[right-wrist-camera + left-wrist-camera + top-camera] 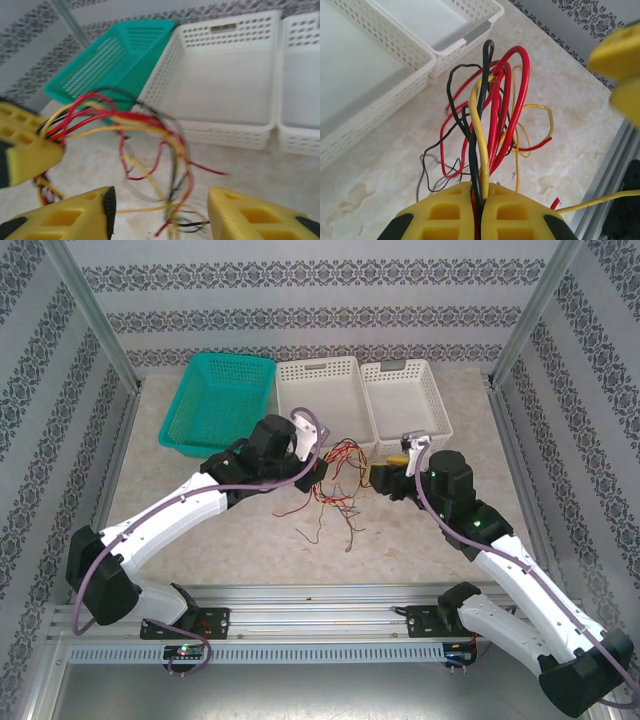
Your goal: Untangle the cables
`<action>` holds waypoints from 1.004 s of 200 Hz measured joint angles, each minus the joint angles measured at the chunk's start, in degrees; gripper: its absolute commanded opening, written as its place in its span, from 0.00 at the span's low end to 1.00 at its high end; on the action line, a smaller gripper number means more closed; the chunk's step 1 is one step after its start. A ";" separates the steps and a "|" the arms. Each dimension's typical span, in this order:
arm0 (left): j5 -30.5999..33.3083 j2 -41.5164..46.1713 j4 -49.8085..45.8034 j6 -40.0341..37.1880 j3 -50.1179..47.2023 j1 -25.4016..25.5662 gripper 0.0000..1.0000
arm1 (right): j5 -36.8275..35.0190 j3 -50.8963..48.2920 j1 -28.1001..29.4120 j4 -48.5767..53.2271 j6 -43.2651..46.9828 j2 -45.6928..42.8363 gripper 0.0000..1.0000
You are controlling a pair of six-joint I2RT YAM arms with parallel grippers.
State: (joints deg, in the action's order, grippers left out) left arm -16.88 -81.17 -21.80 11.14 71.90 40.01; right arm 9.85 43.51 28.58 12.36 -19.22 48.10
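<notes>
The cables [335, 480] form a red, yellow and black tangle held up above the table [250, 540], just in front of the white baskets [315, 362]. Our left gripper [481, 190] has its jaws pressed together on one end of the bundle. Our right gripper [160, 205] has its jaws apart, with loose strands hanging between them. We should close on a single wire away from the knot, then draw it out slowly sideways.

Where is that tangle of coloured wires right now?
In the overhead view the cables hang above mid-table, just in front of the middle white basket, pinched at one end in the left claw.
</notes>
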 measured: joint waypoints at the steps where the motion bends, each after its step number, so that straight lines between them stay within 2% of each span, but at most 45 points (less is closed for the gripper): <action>1: -0.02 -0.04 -0.07 0.00 0.09 0.00 0.00 | 0.09 -0.04 0.11 -0.07 0.02 0.00 0.54; 35: -2.25 0.55 0.04 -0.13 -2.34 0.00 0.00 | -1.95 -2.45 5.73 -1.20 0.28 0.94 0.56; 83: -4.50 2.16 -0.33 -0.94 -7.48 0.76 0.00 | -10.45 -5.49 6.97 -2.82 1.40 3.58 0.56; 134: -6.32 2.19 -0.09 -2.16 -7.56 2.62 0.00 | -12.22 -5.51 10.36 -7.19 3.56 12.11 0.58; 158: -7.54 2.56 0.74 -2.16 -8.17 2.64 0.00 | -13.92 -5.53 10.97 -10.32 4.55 15.13 0.55; 177: -8.87 3.56 1.55 -2.14 -9.25 2.64 0.00 | -18.40 -5.55 10.93 -11.41 4.55 17.31 0.54; 201: -10.14 5.03 2.16 -2.16 -9.53 2.64 0.00 | -22.03 -5.90 9.20 -12.79 3.89 18.51 0.45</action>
State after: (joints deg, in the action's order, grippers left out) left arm -27.03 -76.14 -19.64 8.97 62.37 42.65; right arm -12.19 37.60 37.78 -0.43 -15.33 66.61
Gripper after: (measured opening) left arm 0.068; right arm 0.496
